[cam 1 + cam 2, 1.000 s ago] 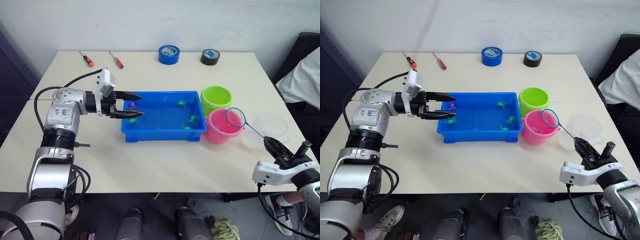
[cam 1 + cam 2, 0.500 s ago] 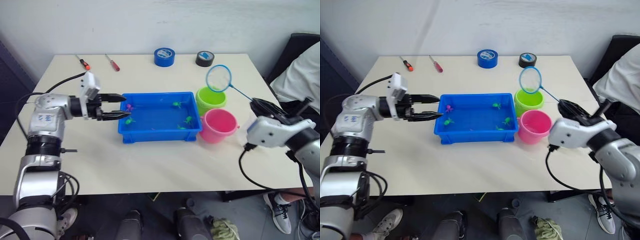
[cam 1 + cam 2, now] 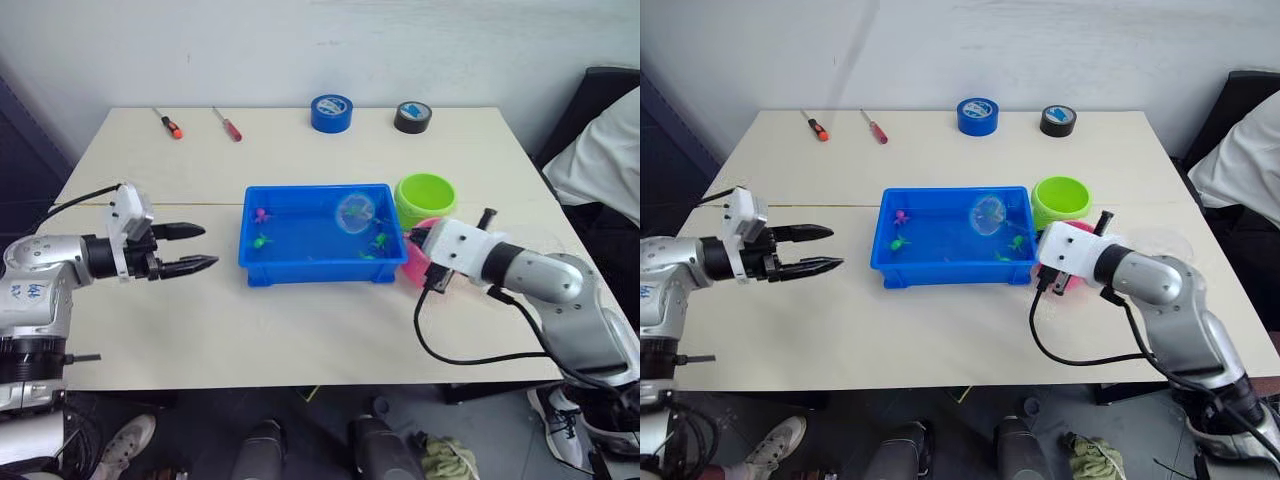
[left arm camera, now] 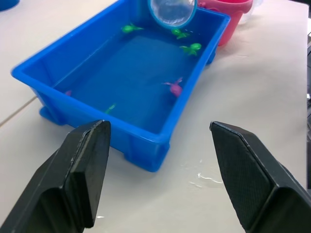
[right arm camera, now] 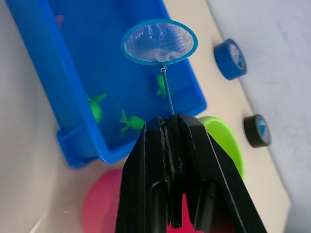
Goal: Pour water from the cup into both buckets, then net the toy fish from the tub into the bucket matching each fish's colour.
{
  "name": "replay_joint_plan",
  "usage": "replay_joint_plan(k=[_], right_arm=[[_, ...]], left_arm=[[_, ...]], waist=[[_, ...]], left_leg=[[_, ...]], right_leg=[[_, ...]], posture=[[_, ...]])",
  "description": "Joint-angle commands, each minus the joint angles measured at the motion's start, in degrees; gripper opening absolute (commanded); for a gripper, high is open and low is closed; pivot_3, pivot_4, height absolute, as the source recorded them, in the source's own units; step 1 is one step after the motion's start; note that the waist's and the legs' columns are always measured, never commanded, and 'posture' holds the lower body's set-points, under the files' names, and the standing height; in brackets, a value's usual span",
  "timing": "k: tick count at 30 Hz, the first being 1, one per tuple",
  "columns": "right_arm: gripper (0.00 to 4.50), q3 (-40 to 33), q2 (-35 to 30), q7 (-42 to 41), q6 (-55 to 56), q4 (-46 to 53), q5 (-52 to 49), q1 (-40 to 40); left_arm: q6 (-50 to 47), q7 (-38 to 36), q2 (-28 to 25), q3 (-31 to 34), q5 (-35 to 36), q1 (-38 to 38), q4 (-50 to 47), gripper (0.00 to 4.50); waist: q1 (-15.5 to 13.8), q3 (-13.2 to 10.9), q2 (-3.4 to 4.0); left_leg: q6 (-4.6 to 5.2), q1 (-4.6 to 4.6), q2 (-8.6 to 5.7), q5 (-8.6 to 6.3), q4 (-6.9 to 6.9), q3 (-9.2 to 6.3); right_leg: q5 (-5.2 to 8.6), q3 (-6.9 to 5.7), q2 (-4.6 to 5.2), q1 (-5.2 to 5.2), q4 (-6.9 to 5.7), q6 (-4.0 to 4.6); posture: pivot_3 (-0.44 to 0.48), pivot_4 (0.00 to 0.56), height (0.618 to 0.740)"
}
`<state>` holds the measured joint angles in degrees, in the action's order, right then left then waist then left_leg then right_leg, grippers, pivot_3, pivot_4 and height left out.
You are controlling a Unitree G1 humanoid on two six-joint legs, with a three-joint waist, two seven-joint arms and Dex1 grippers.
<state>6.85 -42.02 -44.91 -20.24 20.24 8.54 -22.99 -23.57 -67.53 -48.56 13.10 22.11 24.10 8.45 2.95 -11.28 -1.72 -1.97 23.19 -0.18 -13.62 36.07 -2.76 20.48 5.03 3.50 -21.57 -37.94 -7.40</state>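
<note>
Now right end effector (image 5: 171,126) pinches thin-sticked round net (image 5: 159,42) over tub (image 3: 300,262); left end effector (image 3: 195,248) released.

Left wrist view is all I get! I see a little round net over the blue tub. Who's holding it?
Observer: The right claw is. It's shut on the thin stick of the net.
Operator: I see a pink bucket. Where do the green fish go?
Observer: A green bucket stands just behind the pink one, by the right end of the tub.
Operator: Is anything else on the table?
Observer: A black tape roll and two red-handled screwdrivers lie near the far edge.
</note>
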Motion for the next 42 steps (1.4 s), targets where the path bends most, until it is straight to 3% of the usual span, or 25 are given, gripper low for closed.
replay_joint_plan(k=[1, 8, 18, 27, 33, 42], right_arm=[[0.0, 0.3, -0.5, -0.3, 0.5, -0.6, 0.2, -0.7], [0.0, 4.2, 1.3, 0.4, -1.5, -1.9, 2.0, -1.6], [0.0, 10.3, 5.7, 1.9, 0.4, -5.1, 5.2, -1.9], [0.0, 12.4, 9.4, -2.4, -1.7, -3.8, 1.6, -1.8], [0.0, 12.1, 9.3, -6.5, -3.8, -3.6, -2.1, -4.4], [0.0, 11.3, 10.4, -1.3, 2.3, -13.8, 3.1, -15.7]], left_arm=[[-2.7, 2.1, -1.4, 3.7, 3.1, -2.6, -6.9, 3.58], [-3.8, 5.1, -1.0, 4.7, 4.7, -5.7, -10.8, 3.58], [-1.5, 6.5, -0.8, 2.8, 4.1, -2.7, -7.5, 3.58], [-2.4, 6.8, -1.2, 3.8, 5.0, -3.3, -8.8, 3.58], [-2.7, 7.4, -1.4, 4.5, 5.7, -4.2, -9.7, 3.58], [-2.2, 8.3, -1.5, 4.8, 5.8, -5.0, -10.4, 3.58]], waist=[[0.0, 0.0, 0.0], [0.0, 0.0, 0.0], [0.1, 0.0, 0.0], [0.1, 0.0, -0.01], [0.2, 0.0, -0.01], [0.3, 0.0, 0.0]], left_leg=[[0.0, 0.0, 0.0, 0.0, 0.0, 0.0], [0.0, 0.0, -0.01, 0.0, -0.01, 0.0], [0.0, -0.01, -0.03, 0.0, -0.05, 0.02], [-0.02, -0.02, -0.02, -0.01, -0.09, 0.0], [-0.02, -0.02, -0.01, -0.02, -0.13, -0.01], [-0.02, -0.01, -0.01, -0.03, -0.16, 0.01]], right_leg=[[0.0, 0.0, 0.0, -0.01, 0.0, 0.0], [0.0, -0.01, 0.0, 0.0, 0.03, 0.0], [0.0, -0.01, 0.0, -0.01, 0.08, 0.01], [0.0, -0.03, -0.01, 0.01, 0.13, 0.01], [0.0, -0.02, 0.0, 0.0, 0.16, 0.01], [0.01, -0.01, 0.01, -0.05, 0.18, 0.02]], posture=[[0.0, 0.15, 0.734], [0.0, 0.15, 0.734], [0.0, 0.15, 0.734], [0.0, 0.15, 0.734], [0.0, 0.15, 0.734], [0.0, 0.15, 0.734]])
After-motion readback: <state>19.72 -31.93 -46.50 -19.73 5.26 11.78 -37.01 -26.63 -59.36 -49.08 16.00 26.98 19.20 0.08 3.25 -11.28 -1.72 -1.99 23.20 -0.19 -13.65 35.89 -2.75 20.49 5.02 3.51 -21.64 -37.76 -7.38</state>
